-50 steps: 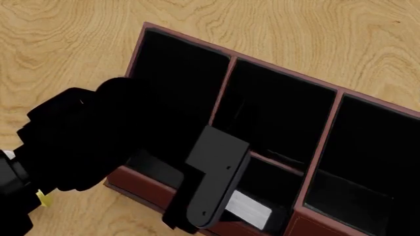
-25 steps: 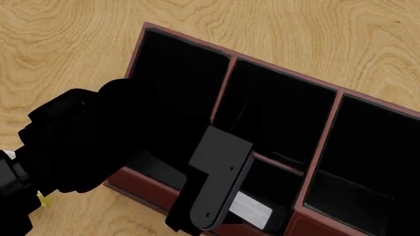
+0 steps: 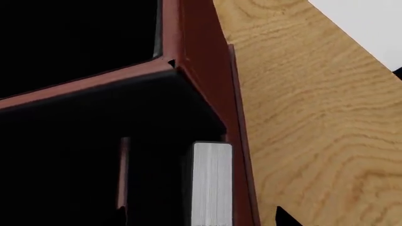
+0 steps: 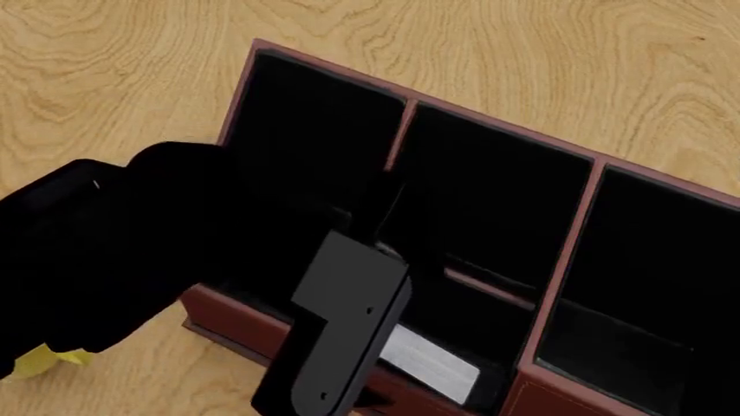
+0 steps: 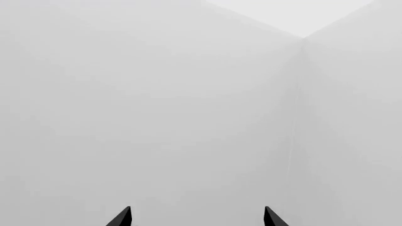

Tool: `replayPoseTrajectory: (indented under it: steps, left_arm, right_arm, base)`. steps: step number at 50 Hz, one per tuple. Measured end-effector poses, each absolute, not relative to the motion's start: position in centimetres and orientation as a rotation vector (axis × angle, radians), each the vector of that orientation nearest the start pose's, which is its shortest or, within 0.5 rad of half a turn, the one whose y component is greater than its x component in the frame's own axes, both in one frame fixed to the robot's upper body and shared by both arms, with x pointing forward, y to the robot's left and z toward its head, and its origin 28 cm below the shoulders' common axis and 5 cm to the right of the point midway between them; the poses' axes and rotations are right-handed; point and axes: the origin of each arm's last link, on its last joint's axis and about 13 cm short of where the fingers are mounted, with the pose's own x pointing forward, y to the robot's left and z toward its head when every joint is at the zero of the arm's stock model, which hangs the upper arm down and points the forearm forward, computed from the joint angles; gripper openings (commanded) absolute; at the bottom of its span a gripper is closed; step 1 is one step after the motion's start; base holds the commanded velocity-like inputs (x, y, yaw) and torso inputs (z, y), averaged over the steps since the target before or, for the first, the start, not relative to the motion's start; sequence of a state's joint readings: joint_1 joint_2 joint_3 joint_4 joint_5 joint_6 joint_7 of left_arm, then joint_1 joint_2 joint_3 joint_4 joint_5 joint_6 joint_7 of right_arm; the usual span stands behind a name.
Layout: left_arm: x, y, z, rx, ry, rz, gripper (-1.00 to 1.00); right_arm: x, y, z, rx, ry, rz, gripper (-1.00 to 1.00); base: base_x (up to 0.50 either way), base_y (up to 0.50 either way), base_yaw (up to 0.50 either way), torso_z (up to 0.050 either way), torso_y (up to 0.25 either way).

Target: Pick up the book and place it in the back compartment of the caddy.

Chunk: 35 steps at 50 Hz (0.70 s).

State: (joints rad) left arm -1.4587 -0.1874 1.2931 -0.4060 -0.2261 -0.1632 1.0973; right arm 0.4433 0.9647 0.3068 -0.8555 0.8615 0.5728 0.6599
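Book [image 4: 431, 364], white page edges up, stands inside the back compartment [image 4: 463, 334] of the red-brown caddy [image 4: 595, 165] on the wooden surface [image 4: 116, 61]. Left gripper [image 4: 329, 347] hangs above it; jaws open. Right gripper [image 5: 196, 217]: jaws wide, empty.

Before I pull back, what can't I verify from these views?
- Left gripper: only its fingertips are visible in the left wrist view, spread apart, and the arm hides them in the head view.
- Book: only its white page edge shows; the black lining swallows its covers and base.
- Caddy: cut off at the head view's lower edge.
- Right gripper: only fingertips against a blank wall.
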Motion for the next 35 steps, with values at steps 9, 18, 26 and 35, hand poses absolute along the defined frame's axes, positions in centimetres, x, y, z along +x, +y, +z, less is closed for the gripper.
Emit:
replayPoseTrajectory:
  steps: [9,18,26,35]
  left_arm:
    - [37.4,11.3,27.9,1.272,0.071,-1.609,1.0]
    - [36.8,11.9,28.5,1.267,0.059,-1.601,1.0]
    - [36.2,12.8,29.1,1.261,0.048,-1.586,1.0]
    - [35.3,14.0,29.9,1.236,0.026,-1.565,1.0]
  right_arm:
    - [17.5,-20.1,29.7,-0.212,-0.732,-0.308,1.0]
    - [17.3,-20.1,29.7,-0.21,-0.735,-0.307,1.0]
    - [17.2,-20.1,29.8,-0.208,-0.737,-0.306,1.0]
    - [17.1,-20.0,29.8,-0.208,-0.74,-0.305,1.0]
  base:
    - [0.0,0.0,0.0,0.0,0.0]
    - [0.0,0.0,0.0,0.0,0.0]
    - [0.0,0.0,0.0,0.0,0.0]
    - [0.0,0.0,0.0,0.0,0.0]
